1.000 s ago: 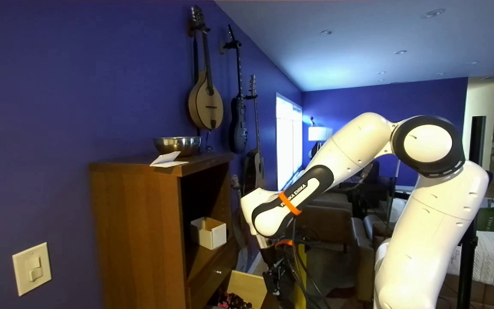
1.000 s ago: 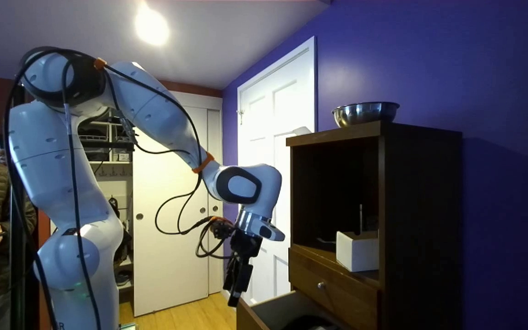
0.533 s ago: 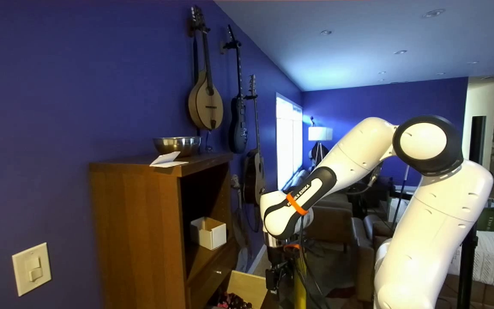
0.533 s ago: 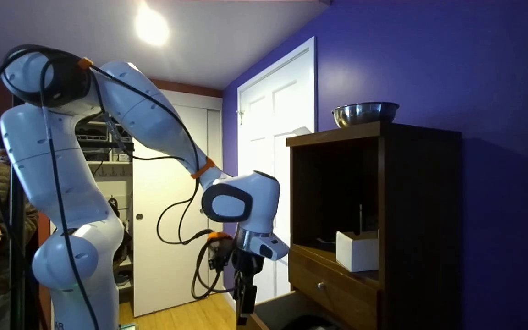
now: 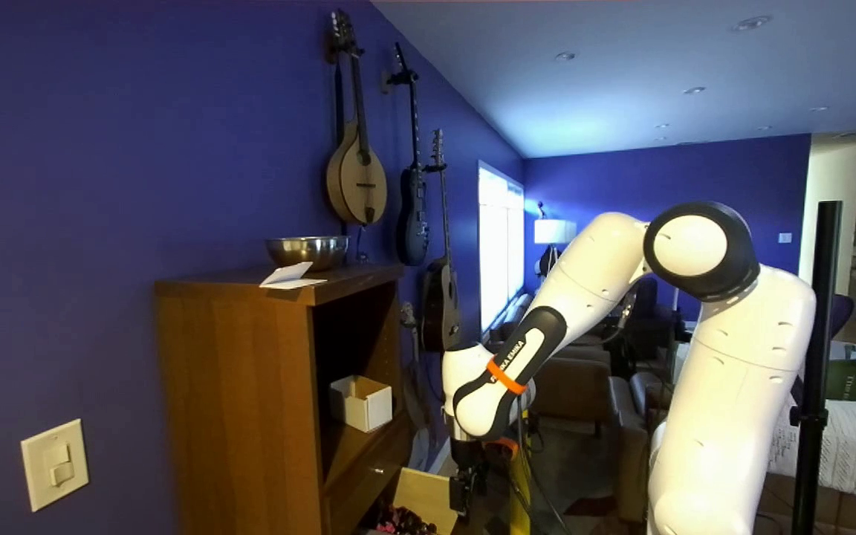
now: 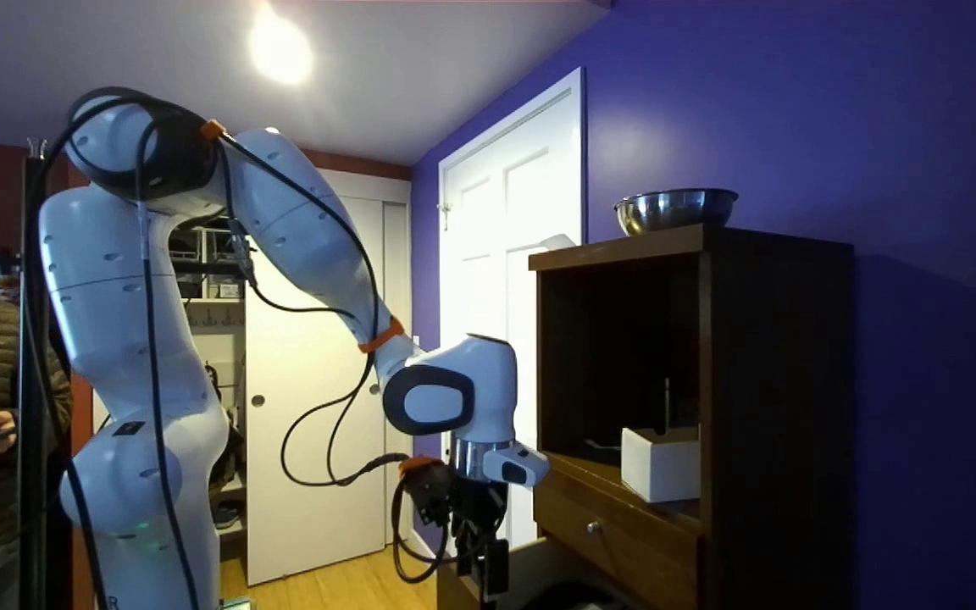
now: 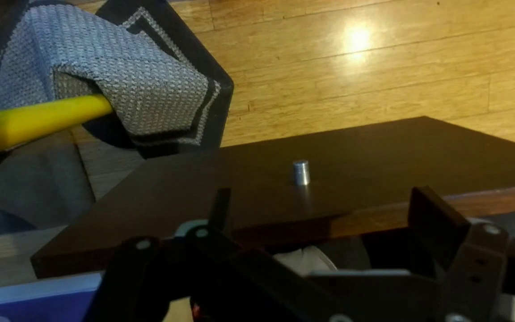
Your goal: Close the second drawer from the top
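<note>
While the top drawer (image 6: pixel 623 546) sits shut in the brown cabinet (image 5: pixel 242 401), the second drawer (image 5: pixel 428 494) just beneath it stands pulled out, and I can see down into part of it. In an exterior view a jumble of dark red and pink stuff (image 5: pixel 400 521) lies inside, too cut off to name; in an exterior view there's a dark rounded thing (image 6: pixel 568 596) in there, and from the wrist a pale thing (image 7: pixel 304 260) shows behind the front panel (image 7: pixel 373 165). That panel carries a short metal knob (image 7: pixel 301 173). The gripper (image 7: pixel 322 201) hangs pointing down at the front of that drawer, its two fingers (image 7: pixel 436 223) spread well apart, with the panel's upper edge running across between them in the wrist view; whether either finger touches the wood, I can't tell. Above the drawers, the cabinet's open compartment (image 6: pixel 611 356) holds a white box (image 5: pixel 368 407) near its front edge, uncovered on top; a thin upright strip (image 6: pixel 667 402) shows by the box, and I can't say whether it stands inside it or behind. On the cabinet's top sits a steel bowl (image 6: pixel 676 212), too high for me to see into, and near it a folded white card (image 5: pixel 291 276) lies at the edge.
</note>
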Robot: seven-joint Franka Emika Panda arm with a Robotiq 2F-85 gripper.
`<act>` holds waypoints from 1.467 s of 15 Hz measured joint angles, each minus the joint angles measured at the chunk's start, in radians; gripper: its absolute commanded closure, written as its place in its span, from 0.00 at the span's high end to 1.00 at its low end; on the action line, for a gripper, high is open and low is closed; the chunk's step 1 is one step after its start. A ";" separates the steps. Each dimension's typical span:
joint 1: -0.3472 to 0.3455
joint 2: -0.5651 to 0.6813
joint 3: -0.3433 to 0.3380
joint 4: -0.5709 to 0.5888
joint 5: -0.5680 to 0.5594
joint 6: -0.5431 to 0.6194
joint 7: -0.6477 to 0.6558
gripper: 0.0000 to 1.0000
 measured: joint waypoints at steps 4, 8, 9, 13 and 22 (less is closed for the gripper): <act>-0.018 0.060 -0.015 0.001 -0.039 -0.001 -0.038 1.00; -0.021 0.095 -0.042 0.000 -0.038 -0.043 -0.114 1.00; -0.021 0.101 -0.044 0.000 -0.038 -0.046 -0.120 1.00; -0.011 0.105 -0.041 0.002 0.030 -0.026 -0.121 1.00; 0.046 0.165 -0.016 -0.001 0.251 0.178 -0.162 1.00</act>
